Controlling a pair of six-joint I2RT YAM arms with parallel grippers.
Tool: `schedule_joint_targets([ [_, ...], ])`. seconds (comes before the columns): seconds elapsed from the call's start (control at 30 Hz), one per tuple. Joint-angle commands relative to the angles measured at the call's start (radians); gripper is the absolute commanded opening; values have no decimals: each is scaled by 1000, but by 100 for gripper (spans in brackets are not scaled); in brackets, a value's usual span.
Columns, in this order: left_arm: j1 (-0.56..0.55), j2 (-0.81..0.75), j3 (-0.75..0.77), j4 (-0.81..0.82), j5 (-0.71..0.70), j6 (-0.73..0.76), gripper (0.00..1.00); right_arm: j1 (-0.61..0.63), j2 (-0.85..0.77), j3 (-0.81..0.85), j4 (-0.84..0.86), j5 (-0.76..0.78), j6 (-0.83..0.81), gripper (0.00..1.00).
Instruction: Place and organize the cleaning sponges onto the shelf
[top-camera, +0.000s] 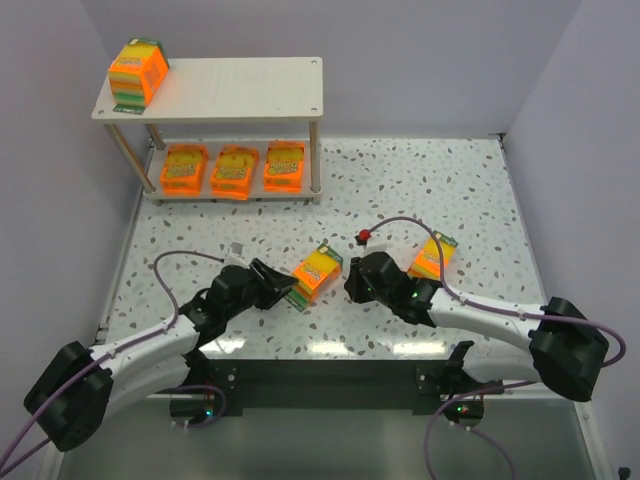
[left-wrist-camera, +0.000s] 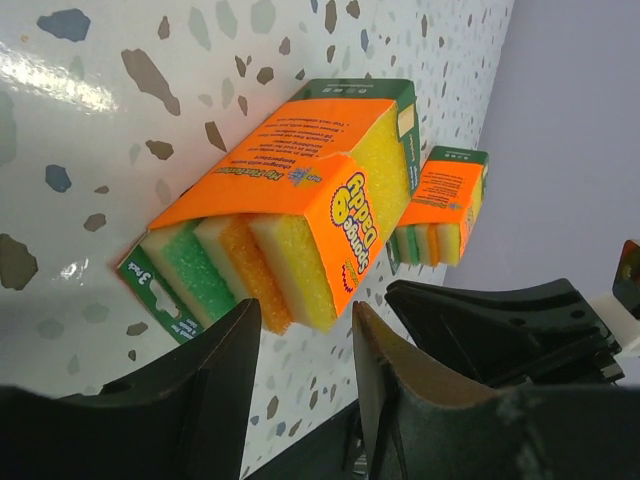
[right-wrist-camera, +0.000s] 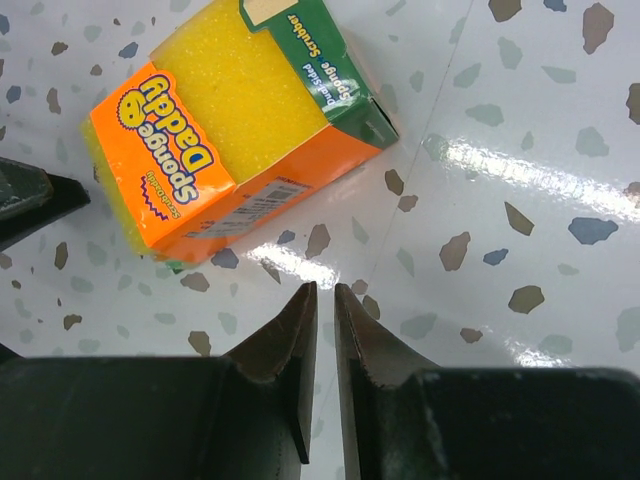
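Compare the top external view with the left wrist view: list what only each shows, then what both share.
Only the top view: the shelf, with one thick sponge pack on its top board and three flat packs on the lower one. Only the left wrist view: the open end of the near pack, with green, orange and yellow sponges side by side. Both: that near pack and the far pack lying on the table, and the open, empty left pincer.

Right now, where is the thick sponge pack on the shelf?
Top view: the thick sponge pack stands on the upper board of the shelf, at its left end, above the flat packs below.
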Motion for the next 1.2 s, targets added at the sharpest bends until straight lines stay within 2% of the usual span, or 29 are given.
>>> schedule_joint_targets([
  [0.0,-29,59,49,99,8,-37,47,4,-13,29,-10,45,3,17],
  [0.3,-75,184,89,178,-34,-37,47,3,-13,40,-22,62,-3,18],
  [0.57,-74,334,167,131,-63,20,46,3,-42,29,-42,63,5,18],
  [0.7,-74,394,167,168,-49,49,35,1,-67,20,-51,59,12,18],
  [0.73,-74,404,165,177,-47,52,25,3,-70,18,-53,57,15,17],
  [0.8,-71,437,161,192,-49,71,13,3,-86,12,-62,54,20,17],
  [0.83,-65,447,159,200,-44,74,4,1,-93,11,-65,54,25,17],
  [0.87,-62,457,156,209,-40,83,0,1,-99,9,-68,54,25,17],
  [1.07,-54,434,127,266,-14,94,0,1,-175,-9,-111,46,37,16],
  [1.17,-52,287,126,211,-24,103,0,1,-235,-11,-152,54,42,16],
])
